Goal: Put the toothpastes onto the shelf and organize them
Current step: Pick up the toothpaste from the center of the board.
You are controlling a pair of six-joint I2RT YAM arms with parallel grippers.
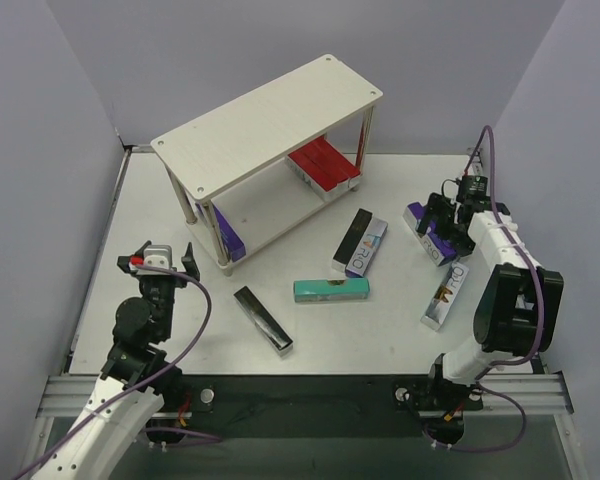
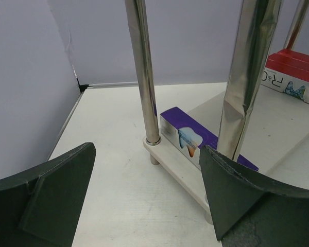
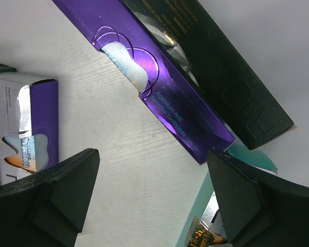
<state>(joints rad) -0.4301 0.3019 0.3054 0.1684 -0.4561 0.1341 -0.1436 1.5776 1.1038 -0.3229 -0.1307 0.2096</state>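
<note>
Purple carton [image 3: 165, 98], upper middle of frame, is my next pickup.
Right claw [image 3: 152, 198] spread; I'd centre, lower, pinch, then carry to shelf [image 1: 270, 110].

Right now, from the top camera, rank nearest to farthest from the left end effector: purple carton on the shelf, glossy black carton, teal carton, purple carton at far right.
From the left end effector:
1. Purple rectangular carton, on the pale wooden shelf's lower board.
2. Glossy black carton, loose, left of centre.
3. Teal carton, centre.
4. Second purple carton, far right.
</note>
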